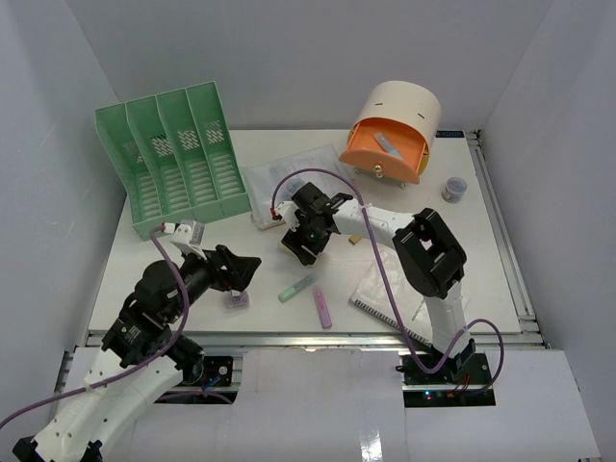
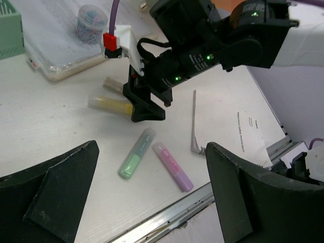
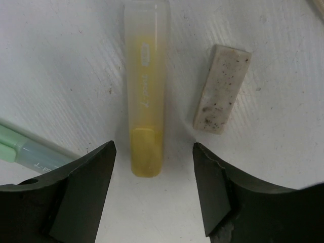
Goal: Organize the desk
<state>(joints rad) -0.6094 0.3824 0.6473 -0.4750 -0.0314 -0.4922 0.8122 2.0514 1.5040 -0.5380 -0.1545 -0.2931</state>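
An aluminium rail [image 1: 289, 338] ran along the near edge of the flat white surface [image 1: 486, 241]. Just past it, the left end effector [image 2: 152, 148] hung high over the surface, its black fingers spread wide and holding nothing. To its right a mint-green highlighter [image 2: 135, 157] and a pink highlighter [image 2: 173, 166] lay close together. Farther in, the right end effector [image 3: 153, 147] pointed down at the surface, open, its fingers on either side of one end of a translucent yellow highlighter [image 3: 144, 101] with gaps showing. A speckled rectangular eraser [image 3: 221, 88] lay just beside it. At the far edge stood a slatted green file rack [image 1: 173, 154] on the left and a rounded orange-and-cream bin [image 1: 390, 130] to the right, with bare surface along the right side.
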